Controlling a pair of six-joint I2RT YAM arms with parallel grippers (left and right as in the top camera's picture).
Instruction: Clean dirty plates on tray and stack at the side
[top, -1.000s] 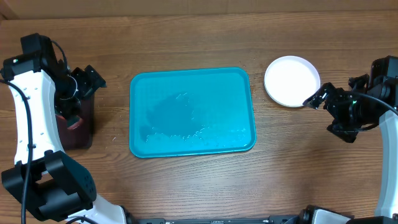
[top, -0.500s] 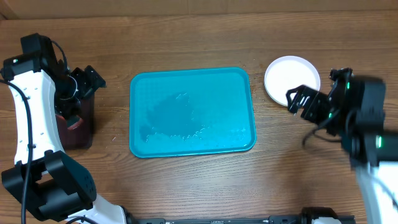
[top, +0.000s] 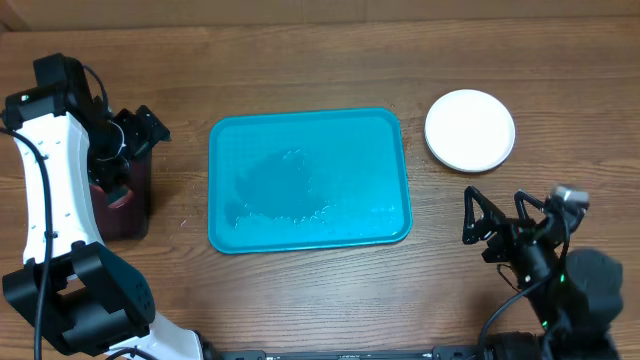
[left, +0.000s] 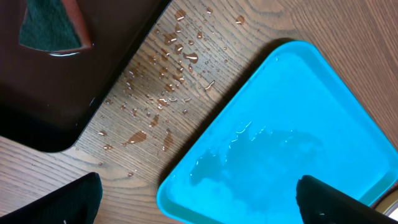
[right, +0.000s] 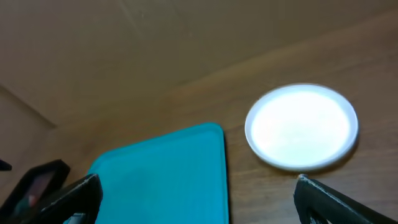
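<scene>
The tray (top: 310, 180) lies wet and bare on the surface (top: 300, 60), nothing on it. A white plate (top: 470, 130) sits near its far right corner, clean-looking; whether others lie beneath it I cannot tell. The left tool (top: 140, 135), by a maroon tray (top: 125, 205), and the right tool (top: 497, 215) both stand apart, empty. The job looks about done. No writing shows.

A robotics lab bench, seemingly: two cabled robot arms (top: 40, 190) at a wood-grain table (top: 300, 60) bearing a teal tray (top: 350, 150) and white plate (top: 470, 130).
</scene>
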